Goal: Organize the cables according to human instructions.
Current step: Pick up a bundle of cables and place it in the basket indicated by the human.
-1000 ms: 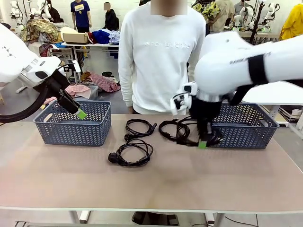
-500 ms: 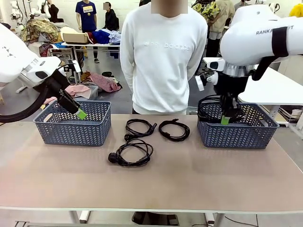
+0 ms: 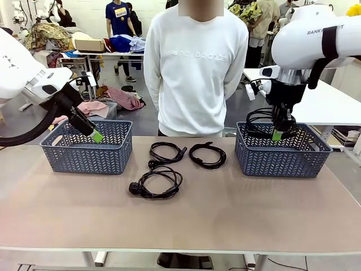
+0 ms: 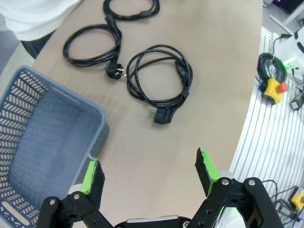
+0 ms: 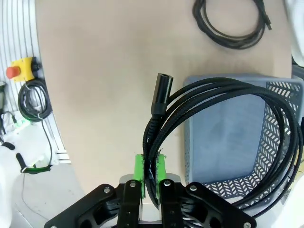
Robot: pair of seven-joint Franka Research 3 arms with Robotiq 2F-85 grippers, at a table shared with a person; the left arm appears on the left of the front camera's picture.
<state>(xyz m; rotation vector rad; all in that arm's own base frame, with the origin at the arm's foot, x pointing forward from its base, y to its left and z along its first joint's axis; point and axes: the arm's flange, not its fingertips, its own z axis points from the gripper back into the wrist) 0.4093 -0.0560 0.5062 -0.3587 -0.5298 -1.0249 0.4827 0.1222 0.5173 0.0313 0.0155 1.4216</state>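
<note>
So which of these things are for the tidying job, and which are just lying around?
For the job: the hanging cord pinched in the right gripper over the right basket; on the table, the front cord, back left cord and back right cord; the left basket.
Just lying about: the yellow button box, the clothes on the floor, the cardboard box.

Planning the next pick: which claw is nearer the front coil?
Left. The left claw sits by the left basket, near the front coil; the right claw grips another cable over the right basket.
</note>
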